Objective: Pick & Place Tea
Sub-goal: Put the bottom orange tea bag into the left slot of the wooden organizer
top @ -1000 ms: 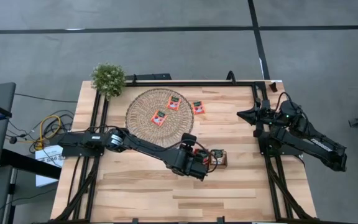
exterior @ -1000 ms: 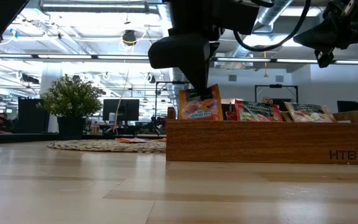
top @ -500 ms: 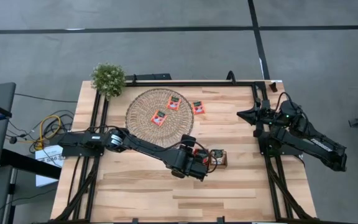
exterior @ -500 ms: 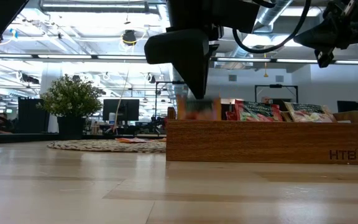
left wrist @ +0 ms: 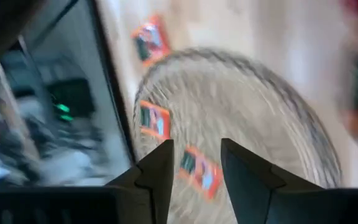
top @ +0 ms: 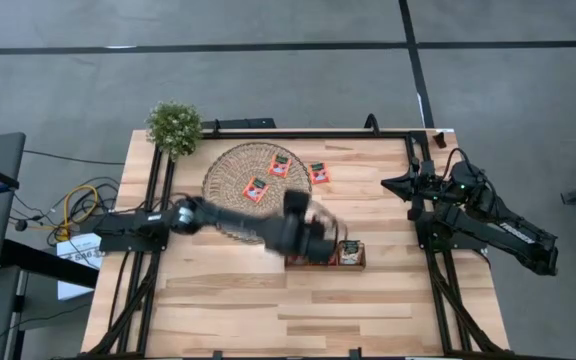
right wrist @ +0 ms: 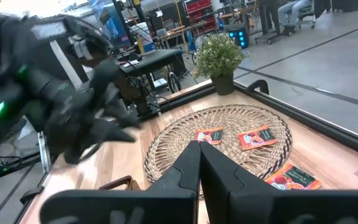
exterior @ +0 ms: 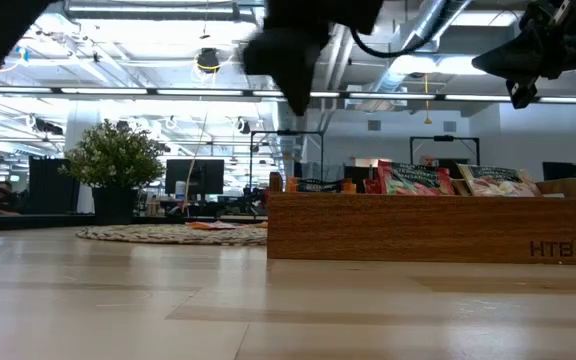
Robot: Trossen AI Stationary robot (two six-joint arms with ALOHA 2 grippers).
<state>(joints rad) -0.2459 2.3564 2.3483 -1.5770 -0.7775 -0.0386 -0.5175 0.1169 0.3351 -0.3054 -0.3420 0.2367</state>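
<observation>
Above the wooden tray [top: 326, 255], the left gripper [left wrist: 194, 163] hangs with its fingers [left wrist: 160, 168] parted by a narrow gap and nothing between them. Just ahead of it lies the round woven mat [top: 238, 195], bearing two red tea sachets [top: 256, 188], with a third sachet [top: 318, 172] on the table [top: 388, 300] just off the mat's rim. More sachets [exterior: 408, 180] stand upright in the tray below the gripper. Well apart, at the table's right edge, the right gripper [top: 388, 184] waits, its fingers [right wrist: 194, 165] closed together and empty. A potted plant [top: 174, 127] stands beyond the mat.
</observation>
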